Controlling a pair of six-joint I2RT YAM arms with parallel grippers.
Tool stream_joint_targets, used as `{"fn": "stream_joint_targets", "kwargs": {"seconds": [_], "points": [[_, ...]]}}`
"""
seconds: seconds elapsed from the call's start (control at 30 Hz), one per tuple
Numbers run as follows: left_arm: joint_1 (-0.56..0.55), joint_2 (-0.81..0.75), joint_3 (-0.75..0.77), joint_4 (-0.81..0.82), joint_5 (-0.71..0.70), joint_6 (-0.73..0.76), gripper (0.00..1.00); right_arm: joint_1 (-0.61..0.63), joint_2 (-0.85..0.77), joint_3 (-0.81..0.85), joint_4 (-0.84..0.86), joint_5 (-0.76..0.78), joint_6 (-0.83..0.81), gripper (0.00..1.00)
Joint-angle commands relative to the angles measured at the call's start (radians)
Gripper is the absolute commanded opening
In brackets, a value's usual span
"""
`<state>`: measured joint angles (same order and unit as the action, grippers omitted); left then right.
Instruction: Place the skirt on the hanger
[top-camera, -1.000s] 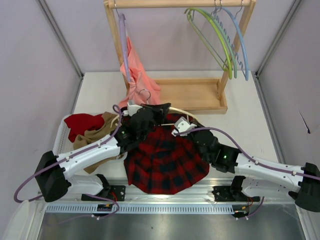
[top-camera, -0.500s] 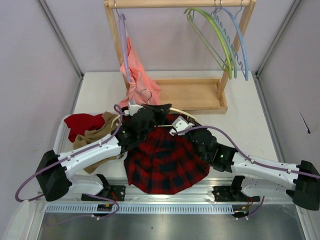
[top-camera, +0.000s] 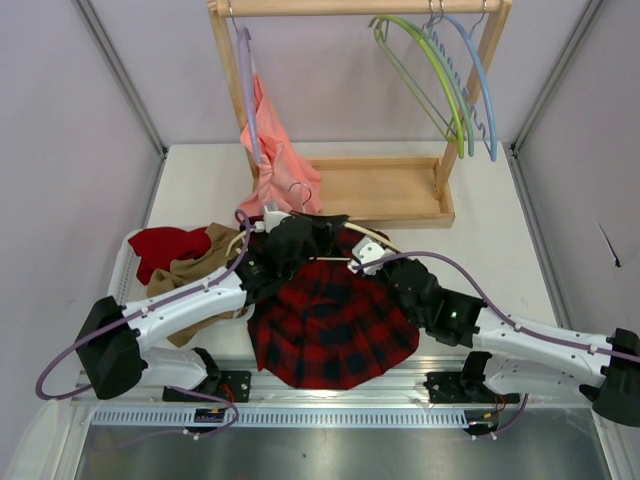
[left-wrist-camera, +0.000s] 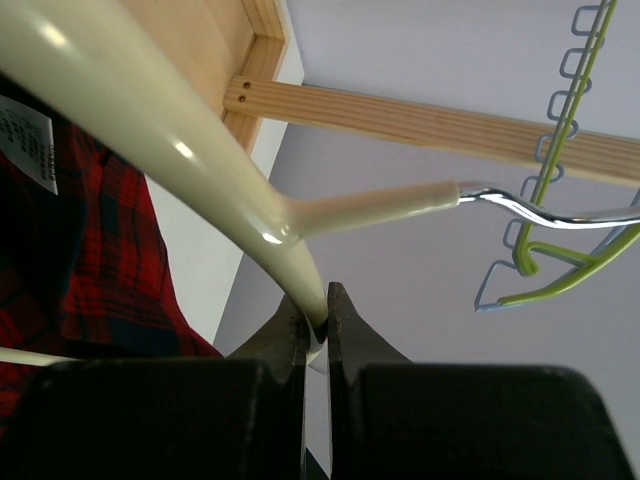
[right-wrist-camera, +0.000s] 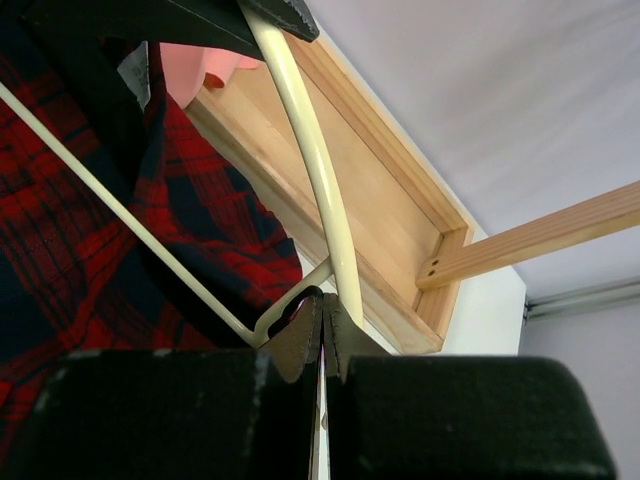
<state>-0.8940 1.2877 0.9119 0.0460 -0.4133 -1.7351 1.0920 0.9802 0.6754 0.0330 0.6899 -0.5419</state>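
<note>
The red and black plaid skirt (top-camera: 330, 325) lies spread on the table between my two arms. It also shows in the left wrist view (left-wrist-camera: 90, 260) and the right wrist view (right-wrist-camera: 80, 230). The cream hanger (top-camera: 362, 232) is held tilted over the skirt's far edge, its metal hook (top-camera: 300, 190) pointing toward the rack. My left gripper (top-camera: 318, 228) is shut on the hanger's arm (left-wrist-camera: 150, 130) close to the hook neck (left-wrist-camera: 540, 205). My right gripper (top-camera: 360, 260) is shut at the hanger's right end (right-wrist-camera: 310, 170), on a thin dark edge of the skirt by the lower bar.
A wooden rack with a tray base (top-camera: 385, 190) stands behind. It carries a lilac hanger with a salmon garment (top-camera: 275, 150) and green and blue hangers (top-camera: 455, 85). A red cloth (top-camera: 165, 245) and a tan cloth (top-camera: 195, 270) lie at the left.
My left gripper has lowered the hanger a little and shifted it slightly right, so the hook stands a little lower. My right gripper has hardly moved at the hanger's end.
</note>
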Motion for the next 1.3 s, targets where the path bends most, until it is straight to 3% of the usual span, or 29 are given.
{"fn": "stream_joint_targets", "kwargs": {"seconds": [0.0,0.63,0.93,1.27], "points": [[0.006,-0.045,-0.007,0.04,0.016,-0.009,0.0,-0.003,-0.061,0.03,-0.028,0.037,0.007,0.0],[0.013,-0.091,-0.033,0.071,0.034,0.016,0.0,0.002,-0.025,0.004,-0.001,0.071,-0.111,0.0],[0.013,-0.1,-0.036,0.06,0.013,0.02,0.0,0.02,-0.052,0.026,-0.119,0.12,-0.168,0.0],[0.015,-0.11,-0.041,0.043,0.004,0.022,0.0,0.025,-0.037,0.012,-0.122,0.169,-0.259,0.0]]}}
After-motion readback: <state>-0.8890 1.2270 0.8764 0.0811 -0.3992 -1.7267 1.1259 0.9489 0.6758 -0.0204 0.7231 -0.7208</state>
